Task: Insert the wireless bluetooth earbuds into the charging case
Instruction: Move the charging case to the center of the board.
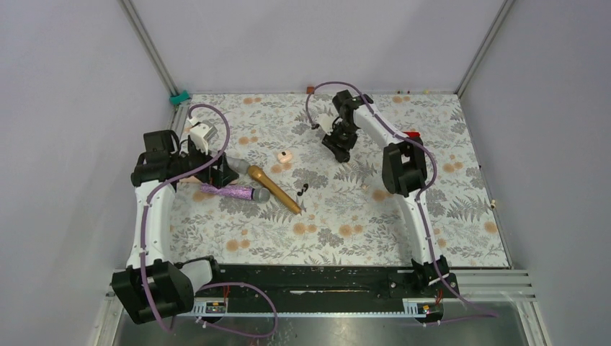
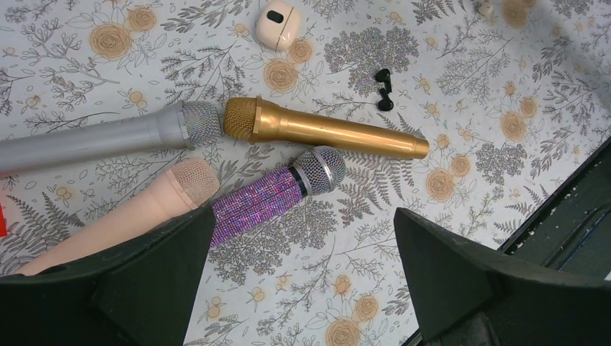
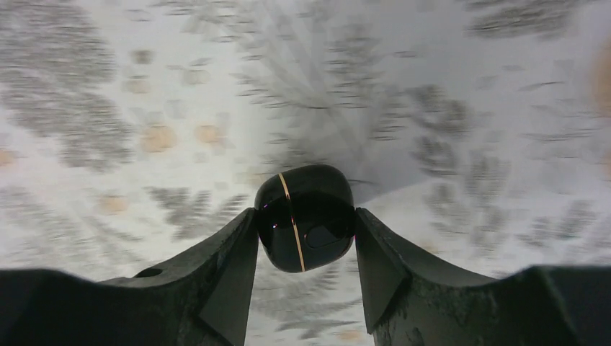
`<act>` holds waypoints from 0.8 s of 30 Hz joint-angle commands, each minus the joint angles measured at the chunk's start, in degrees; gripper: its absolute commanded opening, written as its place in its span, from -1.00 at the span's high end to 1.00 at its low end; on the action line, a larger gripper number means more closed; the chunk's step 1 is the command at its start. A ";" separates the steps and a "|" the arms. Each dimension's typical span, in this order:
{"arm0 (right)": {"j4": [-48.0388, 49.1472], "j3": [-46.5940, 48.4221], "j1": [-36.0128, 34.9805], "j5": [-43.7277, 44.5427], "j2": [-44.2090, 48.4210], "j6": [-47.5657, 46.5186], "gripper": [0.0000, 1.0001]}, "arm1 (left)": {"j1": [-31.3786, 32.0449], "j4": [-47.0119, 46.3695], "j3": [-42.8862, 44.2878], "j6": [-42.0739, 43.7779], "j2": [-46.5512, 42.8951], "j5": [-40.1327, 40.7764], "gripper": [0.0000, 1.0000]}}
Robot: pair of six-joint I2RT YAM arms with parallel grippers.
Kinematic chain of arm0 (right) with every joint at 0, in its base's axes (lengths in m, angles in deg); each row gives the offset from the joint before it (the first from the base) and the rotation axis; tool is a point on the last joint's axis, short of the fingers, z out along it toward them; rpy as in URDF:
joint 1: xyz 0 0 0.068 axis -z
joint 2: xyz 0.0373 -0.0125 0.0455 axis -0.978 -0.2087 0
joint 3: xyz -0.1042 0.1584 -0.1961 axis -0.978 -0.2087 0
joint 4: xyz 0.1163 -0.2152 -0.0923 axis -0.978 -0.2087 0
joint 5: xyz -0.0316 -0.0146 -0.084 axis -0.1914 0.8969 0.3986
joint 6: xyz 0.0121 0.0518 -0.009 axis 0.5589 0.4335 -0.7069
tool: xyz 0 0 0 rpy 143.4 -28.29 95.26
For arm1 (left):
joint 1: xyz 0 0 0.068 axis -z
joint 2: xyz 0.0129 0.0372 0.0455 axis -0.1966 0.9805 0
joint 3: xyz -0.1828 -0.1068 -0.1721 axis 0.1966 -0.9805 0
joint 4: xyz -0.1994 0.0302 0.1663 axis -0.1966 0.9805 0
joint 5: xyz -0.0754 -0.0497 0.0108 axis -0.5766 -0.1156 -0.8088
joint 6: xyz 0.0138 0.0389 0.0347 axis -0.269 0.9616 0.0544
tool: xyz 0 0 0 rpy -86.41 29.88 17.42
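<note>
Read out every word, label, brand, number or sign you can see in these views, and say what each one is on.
No readable text in any view.
charging case: thin gold line only, no lettering.
earbuds: too small to tell.
gold microphone, silver microphone, peach microphone, purple glitter microphone: no markings show.
cream case: a dark oval, no words.
</note>
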 commanded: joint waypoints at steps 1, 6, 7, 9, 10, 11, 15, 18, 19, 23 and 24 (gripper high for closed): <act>-4.69 -5.60 -2.66 -5.62 8.01 12.01 0.08 | -0.37 -3.37 -1.38 0.69 -3.10 -1.11 -0.97; 2.31 -16.54 -5.80 -5.51 14.50 21.96 0.06 | -0.37 -5.23 -2.78 0.16 -3.73 -0.49 -0.97; 4.64 -19.09 -6.24 -4.13 15.93 23.72 0.06 | -0.37 -5.28 -2.77 0.03 -3.65 -0.74 -0.97; 8.16 -23.36 -6.93 -2.28 18.47 26.81 0.05 | -0.34 -5.26 -2.86 0.07 -4.02 -1.71 -0.97; 9.47 -25.23 -7.00 -2.23 20.02 28.14 0.03 | -0.35 -5.47 -2.85 0.03 -4.20 -2.43 -0.97; 11.01 -27.10 -6.99 -2.11 21.04 29.86 0.02 | -0.32 -5.79 -2.91 -0.06 -4.42 -3.32 -0.97; 17.93 -34.24 -7.07 -1.10 23.89 35.32 -0.01 | 1.07 -8.87 -3.01 -1.65 -4.03 -5.37 -0.97; 19.21 -35.39 -7.52 1.87 23.16 36.69 -0.01 | 4.14 -9.15 -2.27 -2.43 -3.29 -3.02 -0.97; 19.27 -35.55 -7.70 3.41 22.98 36.97 -0.02 | 4.87 -9.19 -2.42 -2.49 -3.26 -2.70 -0.97; 20.86 -37.27 -8.63 5.99 23.39 37.67 -0.06 | 5.59 -11.48 -5.48 -3.14 -5.20 -3.75 -0.97; 21.15 -37.51 -8.89 5.76 23.41 37.92 -0.06 | 5.63 -11.56 -6.26 -2.63 -5.81 -3.49 -0.97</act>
